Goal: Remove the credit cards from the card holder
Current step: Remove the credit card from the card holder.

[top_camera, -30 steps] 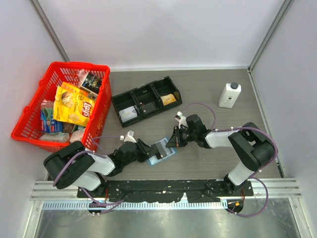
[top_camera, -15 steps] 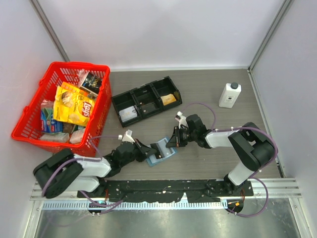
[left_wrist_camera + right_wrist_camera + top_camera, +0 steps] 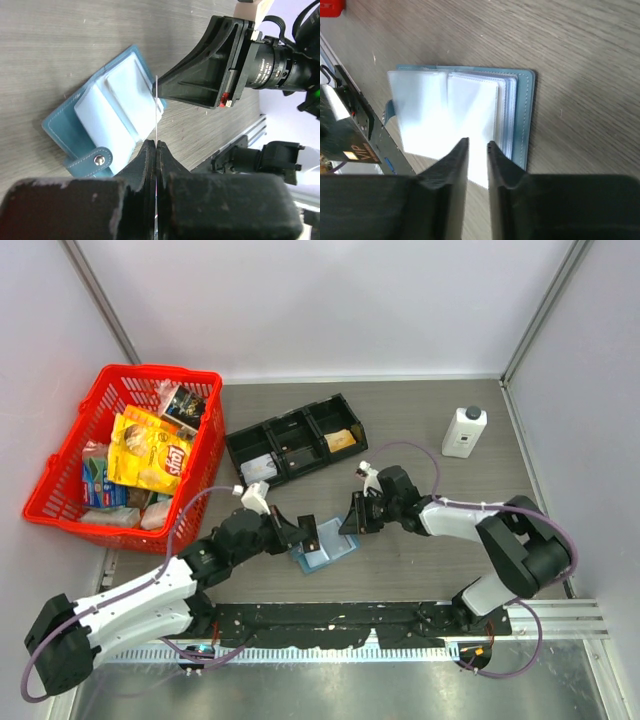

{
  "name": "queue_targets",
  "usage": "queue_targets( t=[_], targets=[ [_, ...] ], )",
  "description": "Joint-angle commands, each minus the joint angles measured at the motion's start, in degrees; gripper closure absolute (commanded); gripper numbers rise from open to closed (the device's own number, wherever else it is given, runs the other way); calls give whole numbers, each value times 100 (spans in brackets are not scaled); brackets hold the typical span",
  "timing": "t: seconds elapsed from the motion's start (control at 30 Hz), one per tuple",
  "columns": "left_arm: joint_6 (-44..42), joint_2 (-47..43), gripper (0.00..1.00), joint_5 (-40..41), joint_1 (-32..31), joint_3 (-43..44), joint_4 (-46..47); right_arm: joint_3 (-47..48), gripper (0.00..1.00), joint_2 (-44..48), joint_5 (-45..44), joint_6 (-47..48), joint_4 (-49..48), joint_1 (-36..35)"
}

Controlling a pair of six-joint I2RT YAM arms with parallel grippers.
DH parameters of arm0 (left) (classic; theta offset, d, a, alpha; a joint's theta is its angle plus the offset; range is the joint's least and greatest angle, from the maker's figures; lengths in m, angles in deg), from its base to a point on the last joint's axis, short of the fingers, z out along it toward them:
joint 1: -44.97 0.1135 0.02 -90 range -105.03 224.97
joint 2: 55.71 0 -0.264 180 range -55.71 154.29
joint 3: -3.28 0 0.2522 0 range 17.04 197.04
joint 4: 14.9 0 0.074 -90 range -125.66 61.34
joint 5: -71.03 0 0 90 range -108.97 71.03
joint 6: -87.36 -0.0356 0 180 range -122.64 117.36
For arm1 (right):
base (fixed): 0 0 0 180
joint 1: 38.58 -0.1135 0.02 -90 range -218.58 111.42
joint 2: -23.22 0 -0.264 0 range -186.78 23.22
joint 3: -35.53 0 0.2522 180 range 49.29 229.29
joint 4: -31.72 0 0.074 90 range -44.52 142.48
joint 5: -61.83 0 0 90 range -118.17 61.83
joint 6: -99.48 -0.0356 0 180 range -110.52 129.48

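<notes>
The light-blue card holder (image 3: pixel 325 552) lies open on the table, its clear sleeves up; it also shows in the left wrist view (image 3: pixel 75 131) and the right wrist view (image 3: pixel 524 115). My left gripper (image 3: pixel 298 533) is shut on a thin credit card (image 3: pixel 156 107), seen edge-on, held upright just above the holder's left side (image 3: pixel 311 531). My right gripper (image 3: pixel 348 522) has its tips on the holder's right edge. Its jaws (image 3: pixel 477 146) are nearly shut with a narrow gap and nothing between them. It also shows in the left wrist view (image 3: pixel 200 75).
A black three-compartment tray (image 3: pixel 295 445) sits behind the holder. A red basket (image 3: pixel 60 490) full of snacks stands at the left. A white bottle (image 3: pixel 464 432) stands at the back right. The arms' black base rail (image 3: pixel 330 625) runs along the near edge.
My left arm has lifted and its gripper has drawn the card out of the holder, up and to the left. My right gripper has barely moved.
</notes>
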Motion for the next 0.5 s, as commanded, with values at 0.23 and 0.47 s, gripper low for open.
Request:
queue_targets(
  t=[0.23, 0.47],
  targets=[
    [-3593, 384, 100, -1175, 267, 2222, -2402, 826, 45, 2006, 338, 1371, 1206, 21],
    [-4930, 999, 100, -2651, 285, 3514, -3334, 1010, 40, 3175, 768, 1943, 1679, 21]
  ],
)
